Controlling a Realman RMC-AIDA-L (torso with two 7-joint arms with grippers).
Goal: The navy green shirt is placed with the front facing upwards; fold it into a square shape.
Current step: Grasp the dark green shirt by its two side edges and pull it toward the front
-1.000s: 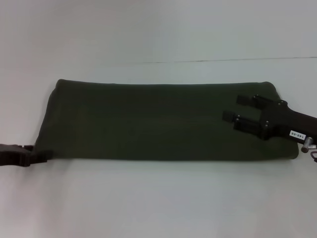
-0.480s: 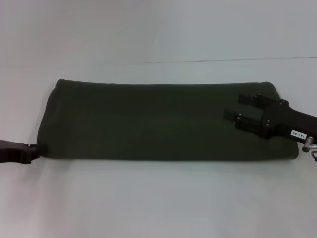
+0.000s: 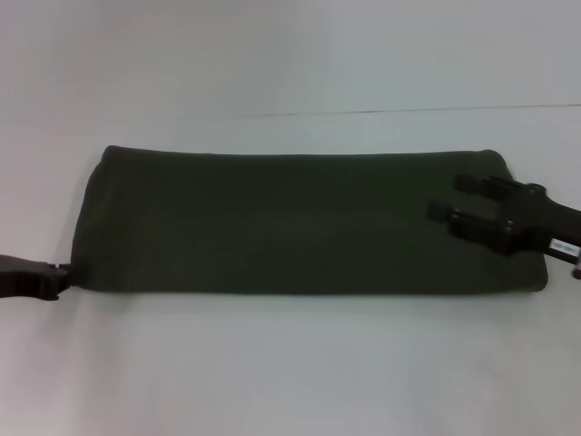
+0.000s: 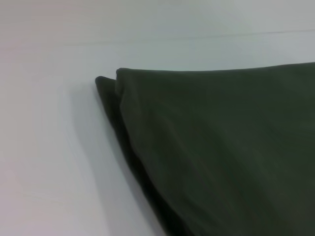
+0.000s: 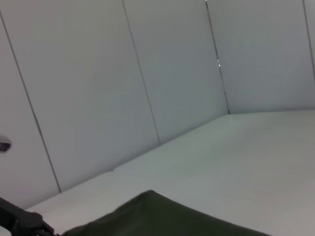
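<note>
We see the navy green shirt [image 3: 300, 222] folded into a long band across the white bench [image 3: 290, 363]. Our right claw [image 3: 461, 202] hovers released over its right end; our left claw [image 3: 56, 280] touches the near-left corner, grip unclear

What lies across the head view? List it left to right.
left gripper at the shirt's near left corner → shirt, folded into a long band on the table → right gripper, open over the shirt's right end.
</note>
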